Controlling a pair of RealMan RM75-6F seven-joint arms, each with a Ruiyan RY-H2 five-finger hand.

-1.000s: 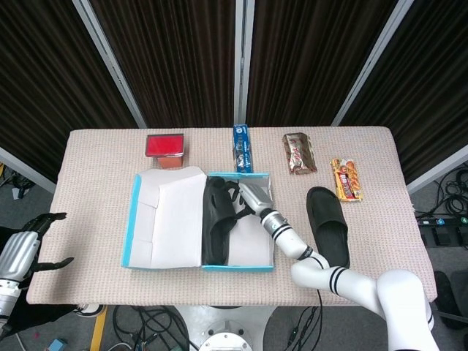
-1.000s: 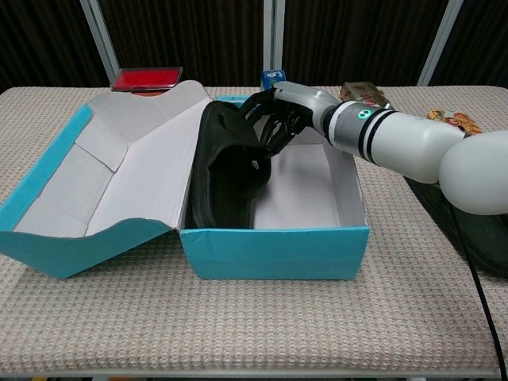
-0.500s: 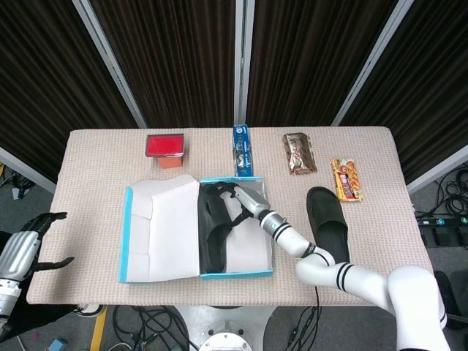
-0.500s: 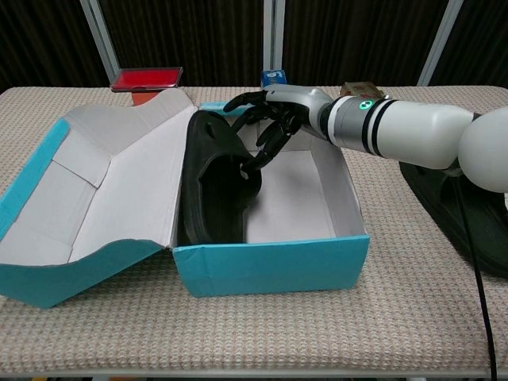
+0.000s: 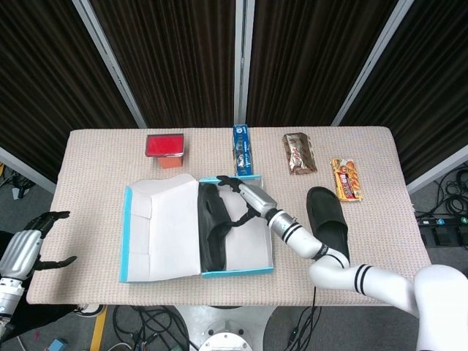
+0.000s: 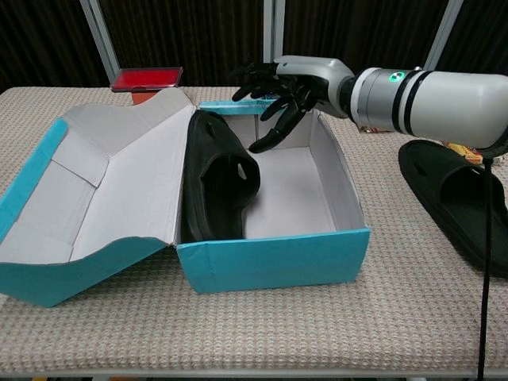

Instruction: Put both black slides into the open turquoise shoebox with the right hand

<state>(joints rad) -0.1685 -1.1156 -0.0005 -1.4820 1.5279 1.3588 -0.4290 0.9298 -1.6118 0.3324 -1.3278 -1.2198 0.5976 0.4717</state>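
One black slide (image 5: 210, 228) (image 6: 216, 190) stands on its side in the left part of the open turquoise shoebox (image 5: 238, 272) (image 6: 274, 258), leaning against the lid hinge. My right hand (image 5: 243, 194) (image 6: 290, 87) hovers above the box's far end with fingers spread, holding nothing and clear of the slide. The second black slide (image 5: 328, 223) (image 6: 456, 198) lies flat on the table to the right of the box. My left hand (image 5: 29, 245) hangs open off the table's left edge, seen only in the head view.
The box lid (image 5: 161, 227) (image 6: 95, 178) lies open to the left. Along the far edge sit a red box (image 5: 164, 145), a blue packet (image 5: 242, 148), a brown snack bag (image 5: 298, 153) and an orange snack bag (image 5: 346, 179).
My right hand let go of the slide in the box and rose up and back out of it, fingers spreading. The box shifted slightly toward me.
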